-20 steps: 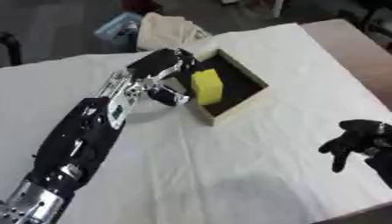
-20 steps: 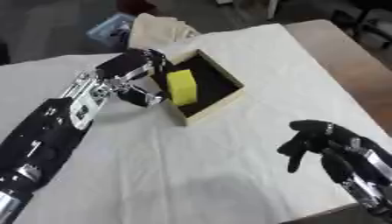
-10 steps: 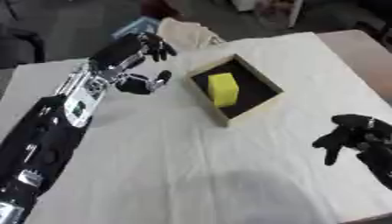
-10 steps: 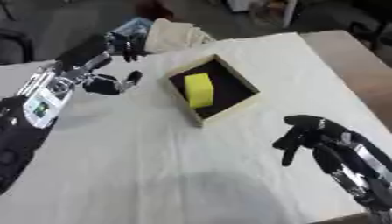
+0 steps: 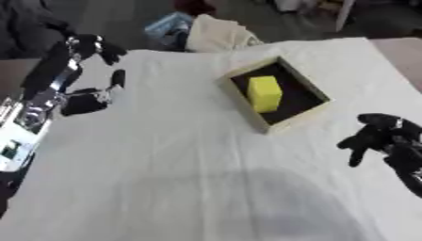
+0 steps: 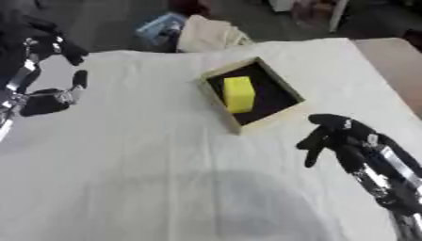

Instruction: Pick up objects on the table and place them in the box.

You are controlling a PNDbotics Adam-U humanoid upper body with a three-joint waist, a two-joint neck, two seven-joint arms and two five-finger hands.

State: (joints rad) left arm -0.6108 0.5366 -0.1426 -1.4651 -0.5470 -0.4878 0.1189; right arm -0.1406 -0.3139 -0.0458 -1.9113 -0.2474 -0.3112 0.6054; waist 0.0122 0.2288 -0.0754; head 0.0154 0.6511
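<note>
Left hand has withdrawn from the box, fingers spread; yellow block inside.

A white cloth covers the surface. Past its far edge the floor is dark grey. A cream bundle and something light blue sit there. A brown strip shows at the right.

Black left hand and right hand on silver-jointed arms.
</note>
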